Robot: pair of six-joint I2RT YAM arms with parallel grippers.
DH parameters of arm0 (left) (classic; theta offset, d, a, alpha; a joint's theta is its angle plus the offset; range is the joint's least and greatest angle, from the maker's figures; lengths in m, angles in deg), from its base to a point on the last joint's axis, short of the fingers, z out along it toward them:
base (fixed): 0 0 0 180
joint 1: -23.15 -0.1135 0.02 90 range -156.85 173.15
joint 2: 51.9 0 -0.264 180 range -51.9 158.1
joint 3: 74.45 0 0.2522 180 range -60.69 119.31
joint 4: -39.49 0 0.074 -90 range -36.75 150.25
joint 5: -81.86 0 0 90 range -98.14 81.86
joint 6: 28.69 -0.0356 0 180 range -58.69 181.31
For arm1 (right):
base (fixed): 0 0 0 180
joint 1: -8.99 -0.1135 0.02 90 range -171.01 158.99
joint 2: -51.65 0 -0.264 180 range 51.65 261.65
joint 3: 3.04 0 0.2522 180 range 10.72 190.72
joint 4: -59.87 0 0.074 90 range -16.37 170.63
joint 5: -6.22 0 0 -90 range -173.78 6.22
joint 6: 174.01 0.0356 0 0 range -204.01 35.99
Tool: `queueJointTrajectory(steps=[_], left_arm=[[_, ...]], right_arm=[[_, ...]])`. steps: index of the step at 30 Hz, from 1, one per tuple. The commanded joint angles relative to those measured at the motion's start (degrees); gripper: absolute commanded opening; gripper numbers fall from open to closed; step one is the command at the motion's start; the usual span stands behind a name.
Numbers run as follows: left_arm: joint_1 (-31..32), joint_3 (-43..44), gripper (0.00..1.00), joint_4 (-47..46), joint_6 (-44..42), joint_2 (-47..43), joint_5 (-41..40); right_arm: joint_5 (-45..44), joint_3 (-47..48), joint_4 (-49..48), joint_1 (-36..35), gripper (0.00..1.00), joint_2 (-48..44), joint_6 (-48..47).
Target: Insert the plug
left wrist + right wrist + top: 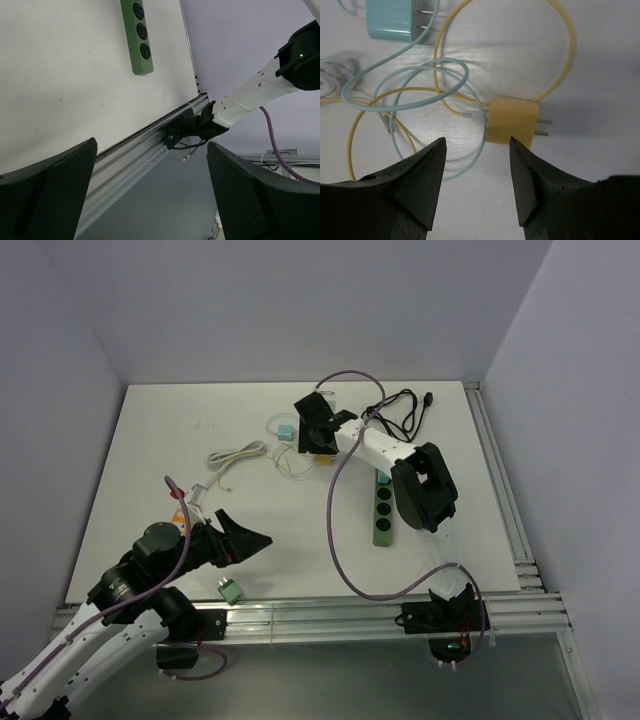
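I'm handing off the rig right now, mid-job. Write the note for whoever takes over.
Left end effector: open, empty, above the table's near left.
Right end effector: open, empty, just short of the yellow plug, not touching it.
Green power strip: flat on the table, visible sockets empty.
Done: teal plug inserted in the strip.
Left: grasp the plug, carry it to the strip, insert.

White table (150, 490), clock positions from its centre in the top view:
- green power strip (383, 512) at 3–4
- black cable (405, 415) at 2
- teal charger (286, 430) at 12
- white cable bundle (235, 455) at 10
- small green block (229, 589) at 7, by the front edge

The yellow plug (512, 120) lies flat, at 4 from the teal charger in the right wrist view.
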Motion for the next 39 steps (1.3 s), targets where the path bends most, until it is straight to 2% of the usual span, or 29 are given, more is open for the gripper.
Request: queueJointTrajectory(steps=[1, 10, 16, 28, 39], left_arm=[[-0.04, 1.25, 0.96, 0.41, -0.4, -1.29, -1.42], [-0.04, -1.83, 0.97, -3.37, -0.4, 0.28, 0.25], [-0.04, -2.7, 0.96, -5.57, -0.49, 1.43, 1.75], [-0.04, -3.32, 0.97, -4.61, -0.84, -0.24, 1.13], [-0.04, -4.99, 0.96, -6.1, 0.13, -0.68, 2.01]], right_arm=[[-6.96, 3.47, -2.4, -0.37, 0.6, 1.07, 1.91], [-10.32, 1.44, -2.74, -0.2, 0.58, 2.04, 1.56], [-9.7, 4.25, -1.25, 0.07, 0.56, 4.59, 2.61], [-10.49, 6.63, 2.88, 0.77, 0.55, 8.63, 6.13], [-13.22, 0.83, 1.12, 0.68, 0.58, 5.73, 4.81]])
